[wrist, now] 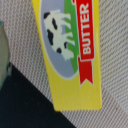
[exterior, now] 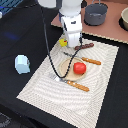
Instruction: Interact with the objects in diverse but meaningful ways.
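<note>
The yellow rectangular block (wrist: 70, 52) is a toy butter pack: bright yellow, with a black-and-white cow on a pale blue and green oval and a red ribbon reading BUTTER in white letters. It lies flat on the pale woven placemat (exterior: 95, 70), directly beneath the end effector (exterior: 74, 44), one corner reaching toward the mat's edge where the dark surface (exterior: 20, 35) begins. In the exterior view only a yellow sliver of it (exterior: 63, 43) peeks out beside the end effector.

How far the fingers stand apart I cannot tell; the white body hides them from outside and the wrist view does not show them. Whether they touch the block is likewise unclear.

The arm (exterior: 70, 12) comes down nearly vertical, wrist pointing straight at the mat, with a black cable (exterior: 47, 45) looping off it.

Just beside the end effector lies the dark brown sausage-like stick (exterior: 85, 46). Near it, further along the mat, the red tomato-like ball (exterior: 79, 68) sits on a tan plate (exterior: 66, 67), with an orange-handled utensil on either side. The pale blue carton (exterior: 22, 64) stands well apart on the dark surface, off the mat.
</note>
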### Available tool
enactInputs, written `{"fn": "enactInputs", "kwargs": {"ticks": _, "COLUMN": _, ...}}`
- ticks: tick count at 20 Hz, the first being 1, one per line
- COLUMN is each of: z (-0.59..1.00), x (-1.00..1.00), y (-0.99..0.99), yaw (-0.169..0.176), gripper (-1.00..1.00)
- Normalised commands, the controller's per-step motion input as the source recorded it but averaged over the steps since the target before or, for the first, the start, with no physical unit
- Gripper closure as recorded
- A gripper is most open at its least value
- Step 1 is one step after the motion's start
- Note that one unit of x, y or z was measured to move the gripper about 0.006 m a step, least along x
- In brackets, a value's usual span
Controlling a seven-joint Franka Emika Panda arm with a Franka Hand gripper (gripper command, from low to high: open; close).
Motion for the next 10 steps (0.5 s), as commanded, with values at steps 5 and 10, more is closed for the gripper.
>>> {"fn": "enactInputs", "kwargs": {"ticks": 5, "z": -0.23, "x": -0.31, "y": 0.16, "yaw": 0.0, "gripper": 1.0}}
{"fn": "enactInputs", "kwargs": {"ticks": 10, "z": -0.22, "x": -0.29, "y": 0.19, "yaw": 0.0, "gripper": 1.0}}
